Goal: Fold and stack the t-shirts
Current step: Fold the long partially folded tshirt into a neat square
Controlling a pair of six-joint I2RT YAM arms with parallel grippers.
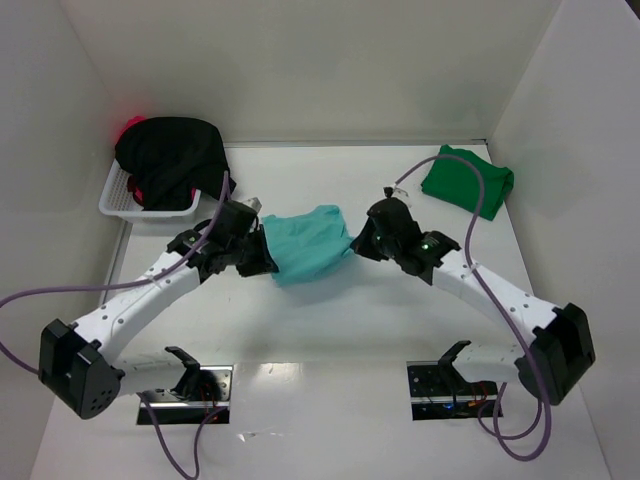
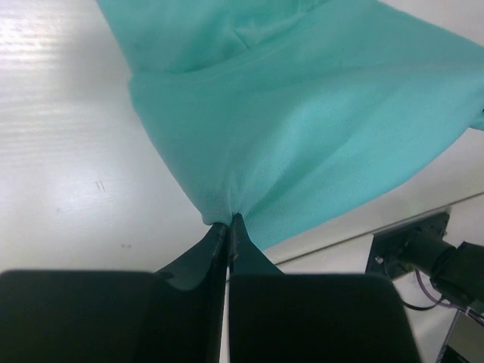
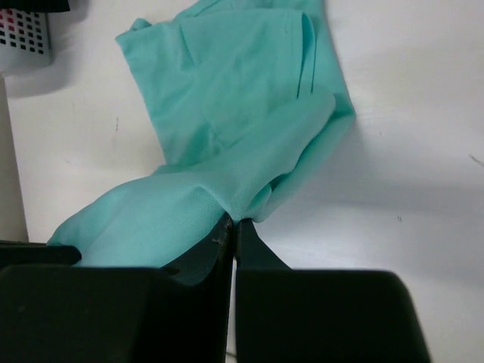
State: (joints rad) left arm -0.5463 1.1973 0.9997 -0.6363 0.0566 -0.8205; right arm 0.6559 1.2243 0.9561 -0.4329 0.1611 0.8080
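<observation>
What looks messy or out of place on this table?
The black t-shirt is heaped over the white basket, spilling past its rim, with a red-pink t-shirt poking out behind. The light teal t-shirt is bunched, pinched between the left gripper and right gripper. The dark green t-shirt lies folded; nothing looks damaged.

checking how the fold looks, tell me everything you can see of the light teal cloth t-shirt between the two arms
The light teal cloth t-shirt is soft, plain, matte fabric with stitched seams showing. It is bunched and creased, not flat, held between the arms at mid-table. The left gripper is shut on one edge, the right gripper on the opposite edge. Its far part seems to rest on the white table; nothing else touches it.
</observation>
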